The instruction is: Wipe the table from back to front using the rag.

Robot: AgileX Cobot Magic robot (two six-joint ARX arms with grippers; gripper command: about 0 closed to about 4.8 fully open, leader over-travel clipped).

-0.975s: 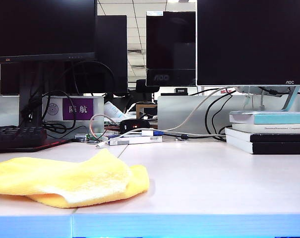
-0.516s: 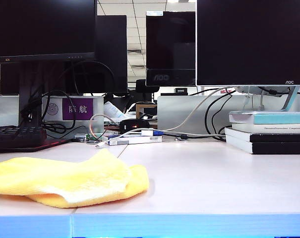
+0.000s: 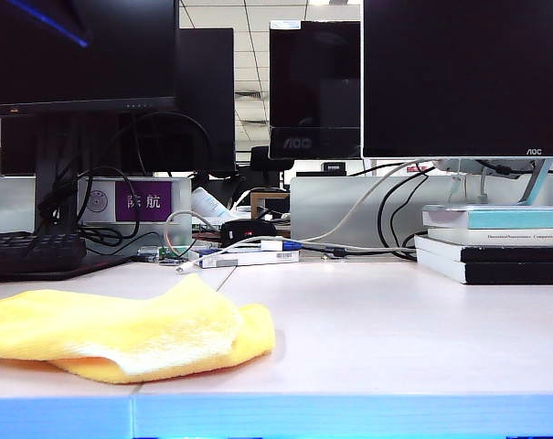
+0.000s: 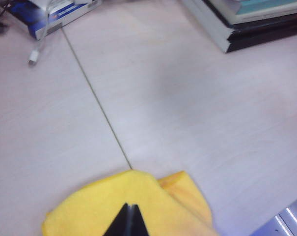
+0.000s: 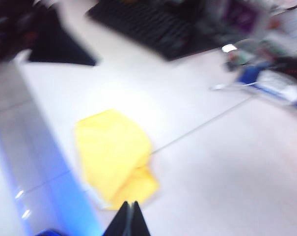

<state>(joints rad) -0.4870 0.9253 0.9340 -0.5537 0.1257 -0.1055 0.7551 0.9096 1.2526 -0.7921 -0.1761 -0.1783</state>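
Rag (image 3: 121,334), yellow and folded, lies on the off-white surface (image 3: 386,320) by its blue front edge, across the seam. Left pincer (image 4: 128,220) hangs above the rag, fingers pressed closed, holding nothing. Right pincer (image 5: 130,219), likewise closed and empty, hovers beside the rag.

rag (image 3: 121,334): fuzzy yellow cloth | table (image 3: 395,320): smooth matt off-white laminate | monitors (image 3: 463,78): glossy black | books (image 3: 495,242): paper, far right
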